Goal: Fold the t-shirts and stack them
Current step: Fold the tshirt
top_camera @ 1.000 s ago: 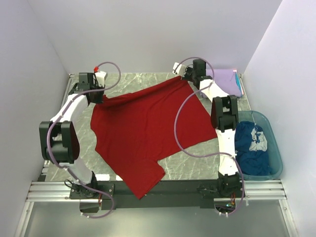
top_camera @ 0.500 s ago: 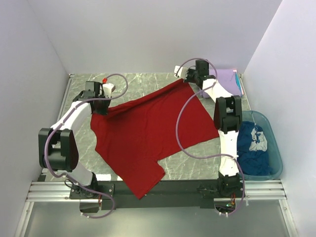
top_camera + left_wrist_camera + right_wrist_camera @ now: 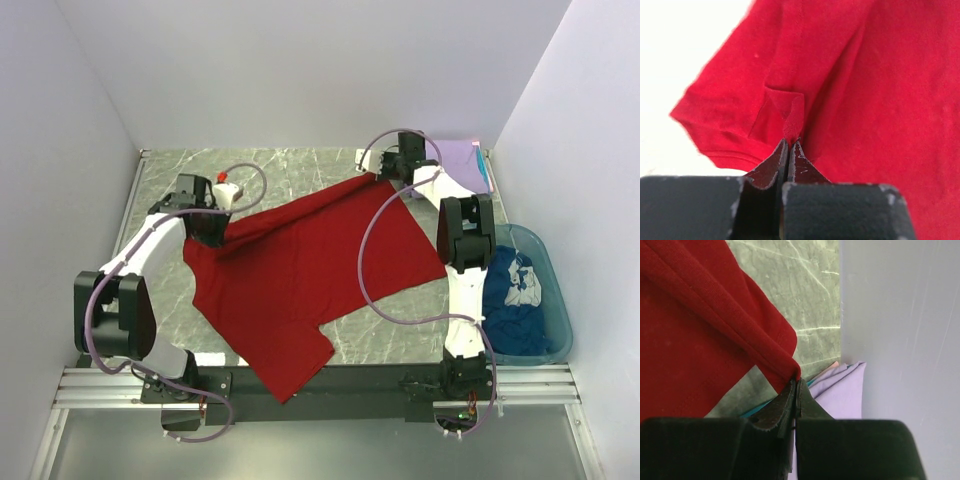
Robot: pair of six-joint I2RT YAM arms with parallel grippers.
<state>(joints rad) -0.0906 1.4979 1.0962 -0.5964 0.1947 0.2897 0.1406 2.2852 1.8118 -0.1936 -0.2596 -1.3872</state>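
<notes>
A bright red t-shirt [image 3: 300,270] lies spread over the marble table, one sleeve hanging off the near edge. My left gripper [image 3: 212,232] is shut on a pinch of its cloth [image 3: 792,120] at the far left, beside a sleeve. My right gripper [image 3: 385,178] is shut on the shirt's far right corner [image 3: 792,367], lifted off the table. A folded lavender t-shirt [image 3: 462,165] lies at the back right corner, seen just beyond the right jaws as the lavender shirt [image 3: 840,390]. A dark blue t-shirt with white print [image 3: 510,300] is bunched in the tub.
A translucent teal tub [image 3: 555,300] stands at the right edge of the table. White walls close in the left, back and right sides. Bare marble [image 3: 290,165] shows behind the red shirt, and a metal rail [image 3: 320,385] runs along the near edge.
Both grippers have moved toward the near side with the shirt's far edge. The left one has come farther, and the cloth by it has bunched into a fold.
</notes>
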